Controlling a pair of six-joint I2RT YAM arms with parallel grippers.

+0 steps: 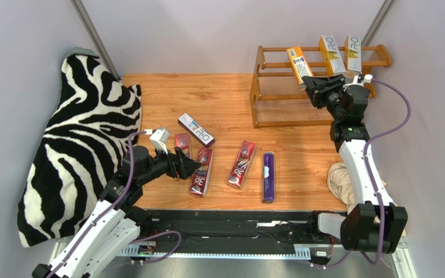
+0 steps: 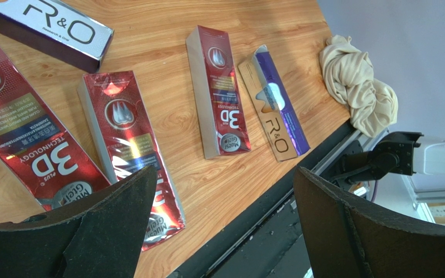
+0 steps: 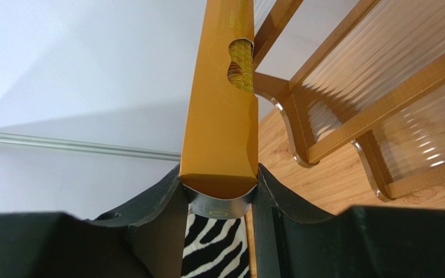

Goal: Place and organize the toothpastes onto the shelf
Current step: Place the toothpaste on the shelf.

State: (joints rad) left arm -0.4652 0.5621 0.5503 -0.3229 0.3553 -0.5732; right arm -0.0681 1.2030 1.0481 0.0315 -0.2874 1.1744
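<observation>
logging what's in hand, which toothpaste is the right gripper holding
The orange-yellow carton, clamped in the right gripper at the shelf; two other cartons stand on it, five lie on the table.

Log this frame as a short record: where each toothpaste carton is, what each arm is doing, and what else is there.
on shelf: yellow carton and white carton, at the top of the shelf
held: orange carton, clamped in the right gripper by the shelf's top
on table: three red cartons, purple carton, R&O carton
left gripper: fingers open, empty, above the red cartons
other: zebra cloth, beige cloth
</observation>
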